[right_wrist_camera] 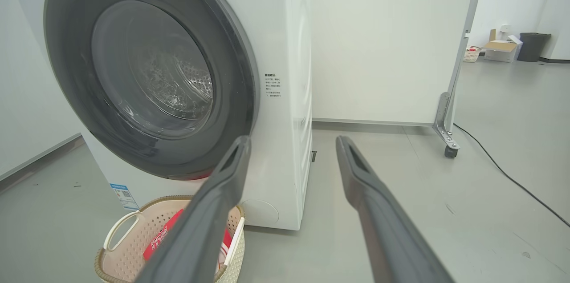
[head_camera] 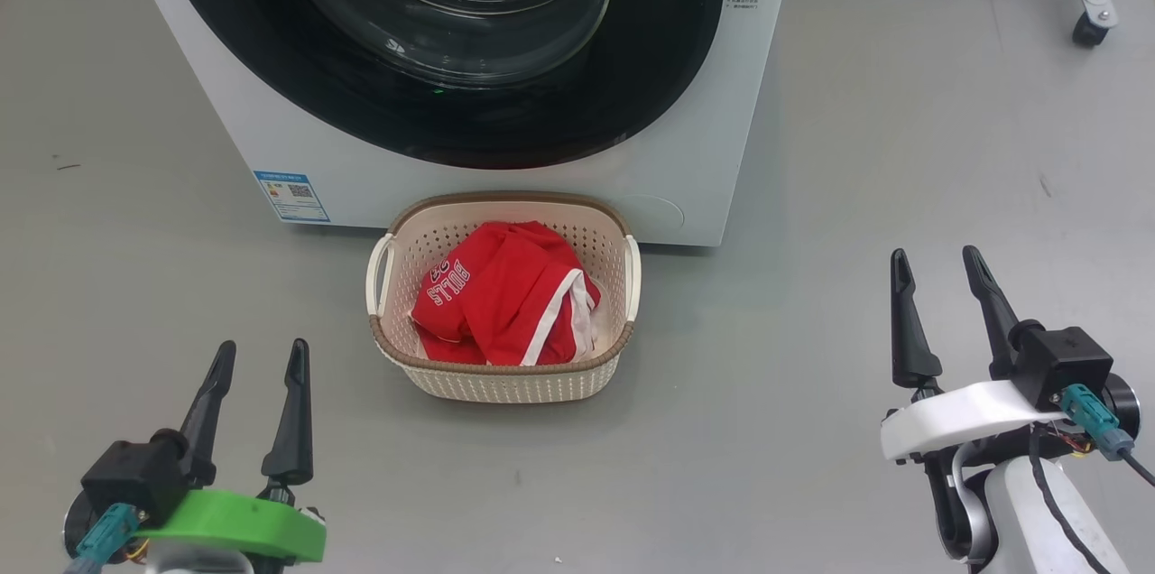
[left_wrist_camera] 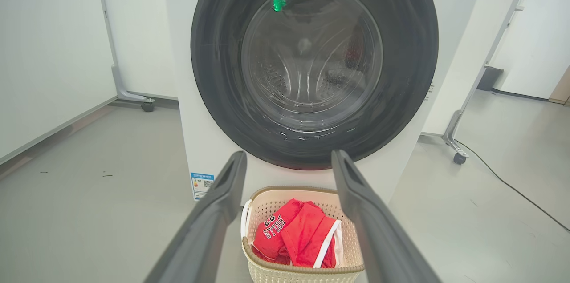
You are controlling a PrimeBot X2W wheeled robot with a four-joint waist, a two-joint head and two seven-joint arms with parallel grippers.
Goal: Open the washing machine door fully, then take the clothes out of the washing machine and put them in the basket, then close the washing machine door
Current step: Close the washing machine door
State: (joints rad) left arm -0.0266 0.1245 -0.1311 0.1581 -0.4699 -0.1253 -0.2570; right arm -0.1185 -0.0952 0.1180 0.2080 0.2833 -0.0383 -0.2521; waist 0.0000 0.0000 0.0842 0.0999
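- Grey floor [head_camera: 812, 195], smooth and matt with a few scuffs, runs under everything; pale wall panels stand behind the machine in the wrist views.
- At the near left, the left gripper [head_camera: 262, 347] hangs low over bare floor, its two long dark fingers parted with nothing between them (a resting pose, I judge, well apart from the basket).
- A blue label [head_camera: 291, 196] sits at the lower left corner of the washing machine [head_camera: 686, 150], a big white box with flat, faintly glossy panels.
- The washing machine door [head_camera: 668, 41] lies flush against that front, so it reads as shut. Its wide black frame is glossy, and the bulging clear glass shows the dimpled metal drum behind. A faint reddish patch in the glass, in the left wrist view, may be a reflection; I cannot tell.
- The basket [head_camera: 505, 384] stands on the floor just in front of the machine, below the door, probably so garments drop straight in. It is cream perforated plastic with rounded corners and a brown woven-look rim.
- The clothes [head_camera: 505, 294] lie crumpled inside it: soft red fabric, white stripe trim, "BULLS" lettering.
- At the near right, the right gripper [head_camera: 934, 254] points toward the machine, fingers spread and empty, well apart from the basket.
- At the far right, a black castor [head_camera: 1089, 31] carries a metal frame.
- By this layout, every step of the task looks done.
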